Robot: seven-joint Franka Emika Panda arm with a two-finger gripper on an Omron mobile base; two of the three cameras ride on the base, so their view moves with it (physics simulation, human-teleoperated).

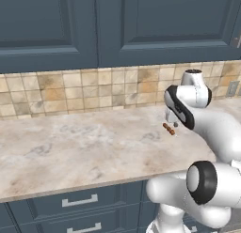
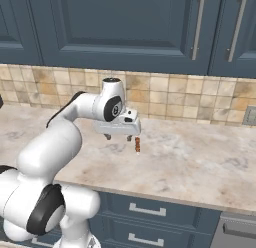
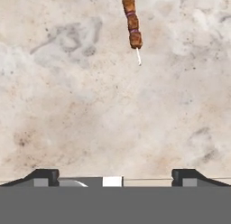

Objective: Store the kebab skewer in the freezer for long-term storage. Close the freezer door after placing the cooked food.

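The kebab skewer (image 1: 168, 128) (image 2: 137, 144) (image 3: 132, 22), a thin stick with reddish-brown meat chunks, lies flat on the marble counter (image 1: 84, 147) (image 2: 200, 167). My gripper (image 2: 118, 137) (image 1: 171, 123) (image 3: 115, 175) hangs just above the counter, pointing down, with its jaws wide open and nothing between them. The skewer lies a short way to the side of the fingers, outside the gap; in the hand view it sits near the top edge, its bare stick end towards the fingertips (image 3: 43, 175). The freezer and its door are out of view.
A tan tiled backsplash (image 1: 94, 93) runs behind the counter, under dark blue upper cabinets (image 2: 125, 27). Blue drawers (image 1: 80, 201) with metal handles sit below the counter edge. A wall outlet (image 2: 250, 115) is at the right.
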